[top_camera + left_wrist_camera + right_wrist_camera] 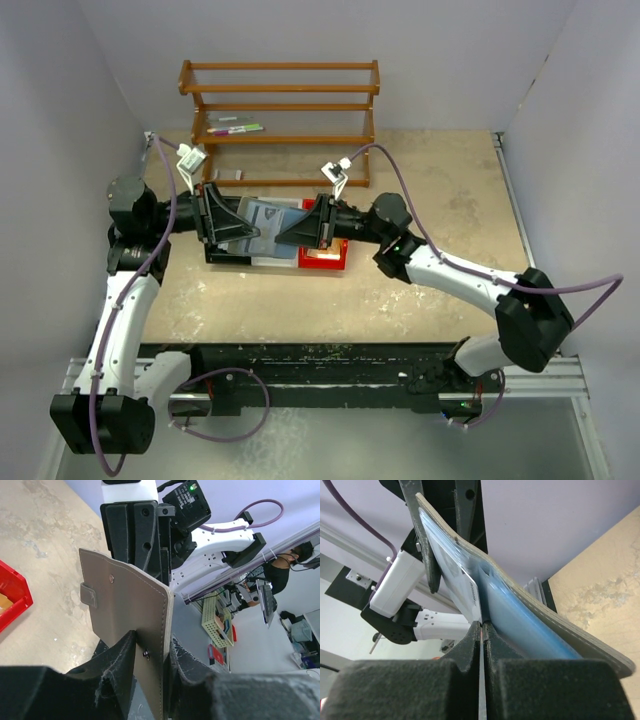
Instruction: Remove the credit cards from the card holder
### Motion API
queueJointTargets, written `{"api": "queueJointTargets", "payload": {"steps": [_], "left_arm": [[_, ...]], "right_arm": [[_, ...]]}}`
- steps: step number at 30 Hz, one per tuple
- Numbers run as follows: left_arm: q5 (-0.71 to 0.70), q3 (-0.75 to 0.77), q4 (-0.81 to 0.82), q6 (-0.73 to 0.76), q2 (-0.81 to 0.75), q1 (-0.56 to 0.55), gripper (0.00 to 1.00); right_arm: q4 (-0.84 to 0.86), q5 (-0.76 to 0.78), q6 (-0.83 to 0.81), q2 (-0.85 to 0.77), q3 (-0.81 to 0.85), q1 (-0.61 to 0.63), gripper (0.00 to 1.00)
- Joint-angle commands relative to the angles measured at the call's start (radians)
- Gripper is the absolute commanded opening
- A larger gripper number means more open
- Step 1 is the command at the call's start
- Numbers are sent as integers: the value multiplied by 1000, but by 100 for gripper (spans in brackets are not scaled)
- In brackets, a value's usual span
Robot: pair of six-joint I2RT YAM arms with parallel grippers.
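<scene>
Above the surface (pixel 420 290), the card holder (pixel 125 605) is clamped by the left claw (pixel 152 652) — a white card (pixel 471 592) is pinched in the clenched right claw (pixel 481 630).

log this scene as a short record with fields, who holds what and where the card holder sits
left jaws: closed on one panel of the card holder
right jaws: closed on the edge of a white card
card: partly inside the holder's pocket, not yet out
holder position: held open between the two arms, over a row of bins
background: wooden shelf with pens at the back of the table
</scene>
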Motion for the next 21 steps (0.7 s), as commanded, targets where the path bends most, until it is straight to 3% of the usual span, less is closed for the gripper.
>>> {"api": "queueJointTargets", "payload": {"steps": [1, 10, 21], "left_arm": [[57, 45, 51, -32, -15, -8, 31], [42, 42, 54, -30, -10, -8, 12], [33, 45, 54, -31, 0, -8, 1]], "right_arm": [[105, 4, 26, -38, -35, -18, 0], [138, -2, 39, -57, -82, -21, 0], [153, 11, 40, -78, -109, -21, 0]]}}
